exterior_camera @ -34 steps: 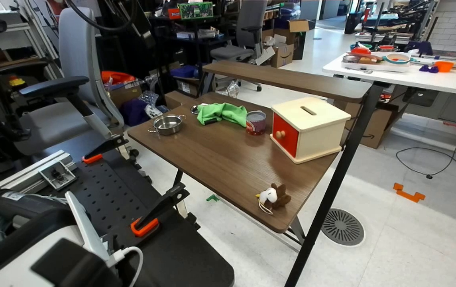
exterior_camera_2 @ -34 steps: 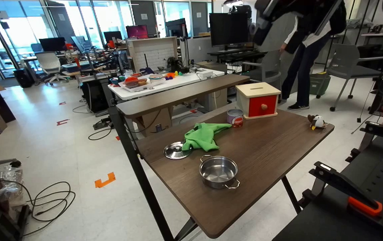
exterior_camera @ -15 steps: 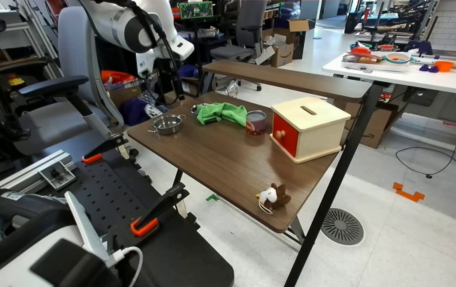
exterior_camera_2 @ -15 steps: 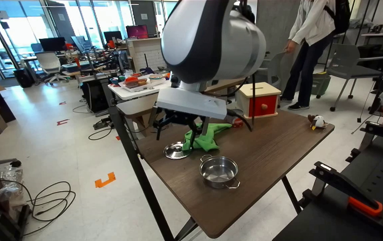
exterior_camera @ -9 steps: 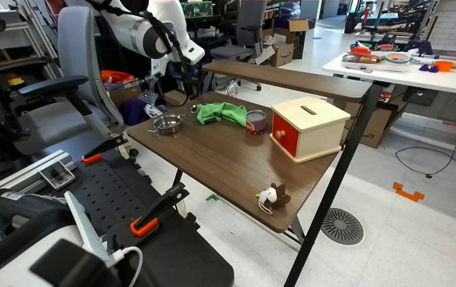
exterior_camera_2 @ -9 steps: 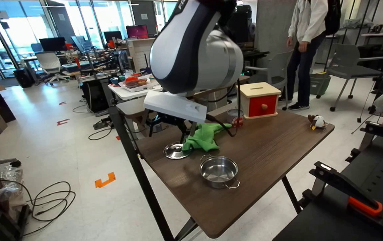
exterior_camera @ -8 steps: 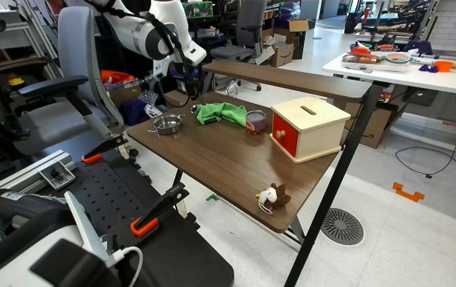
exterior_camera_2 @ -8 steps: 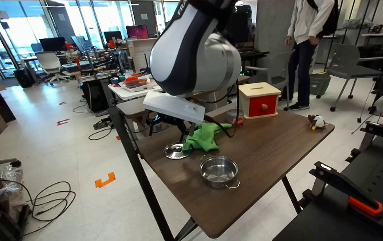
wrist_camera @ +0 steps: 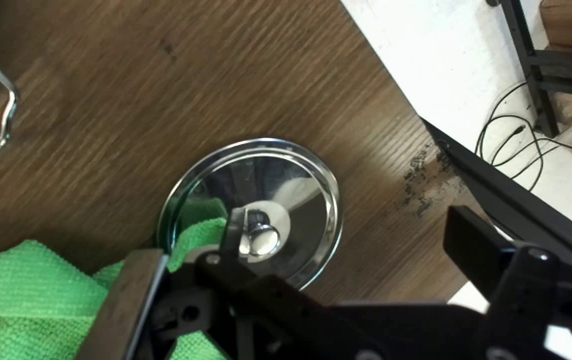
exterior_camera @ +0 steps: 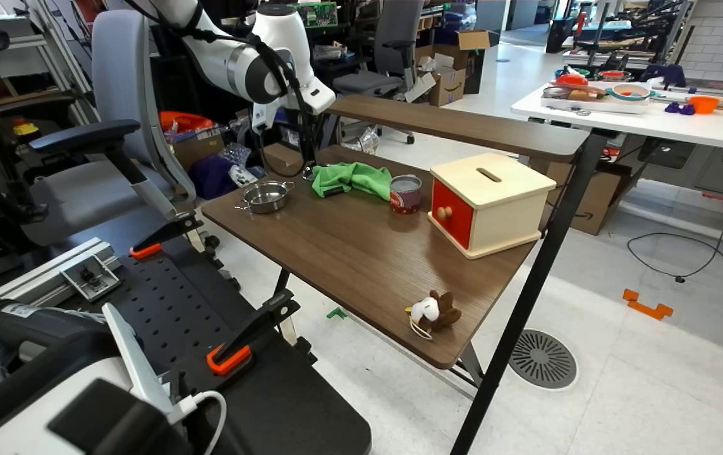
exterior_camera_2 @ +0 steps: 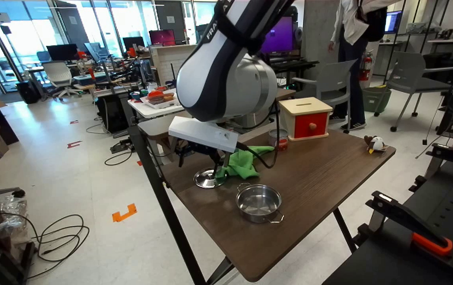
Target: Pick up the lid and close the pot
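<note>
The shiny silver lid lies flat on the brown table with its knob up; it also shows in an exterior view. A green cloth covers part of its edge. My gripper is open and empty, low over the lid. In the wrist view one finger stands close beside the knob, and the other finger is far to the right, over bare table. I cannot tell whether the near finger touches the lid. The silver pot stands open and uncovered near the lid; in the wrist view only its handle shows.
The green cloth lies against the lid. A reddish can and a wooden box with a red front stand farther along the table, with a small bird toy near the corner. A raised shelf runs along one side.
The arm was high up 2.3 s ago. It has come across and moved down to the lid, slightly lower in the last half second. Lid and pot have not moved.
</note>
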`<action>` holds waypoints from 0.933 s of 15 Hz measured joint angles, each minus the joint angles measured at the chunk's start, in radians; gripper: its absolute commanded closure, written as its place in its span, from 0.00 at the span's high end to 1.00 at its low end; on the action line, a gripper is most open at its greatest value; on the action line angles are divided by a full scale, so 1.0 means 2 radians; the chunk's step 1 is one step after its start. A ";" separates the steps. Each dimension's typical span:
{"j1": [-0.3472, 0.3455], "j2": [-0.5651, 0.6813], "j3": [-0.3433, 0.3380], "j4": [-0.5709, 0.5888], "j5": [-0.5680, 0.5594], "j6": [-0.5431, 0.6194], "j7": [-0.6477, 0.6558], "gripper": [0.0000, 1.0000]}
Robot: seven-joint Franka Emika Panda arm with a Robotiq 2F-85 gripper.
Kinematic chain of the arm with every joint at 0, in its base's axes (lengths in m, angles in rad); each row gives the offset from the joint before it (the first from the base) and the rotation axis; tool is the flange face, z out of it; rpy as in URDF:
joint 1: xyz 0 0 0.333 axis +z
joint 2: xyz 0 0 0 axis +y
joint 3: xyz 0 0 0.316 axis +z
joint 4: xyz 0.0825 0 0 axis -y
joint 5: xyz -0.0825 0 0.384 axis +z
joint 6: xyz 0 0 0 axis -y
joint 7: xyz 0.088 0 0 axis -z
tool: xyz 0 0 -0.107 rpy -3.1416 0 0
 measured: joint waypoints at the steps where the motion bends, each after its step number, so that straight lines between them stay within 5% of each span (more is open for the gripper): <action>1: -0.001 0.001 0.000 0.001 0.000 -0.005 0.001 1.00; 14: -0.034 0.000 -0.039 0.010 -0.004 -0.041 0.005 1.00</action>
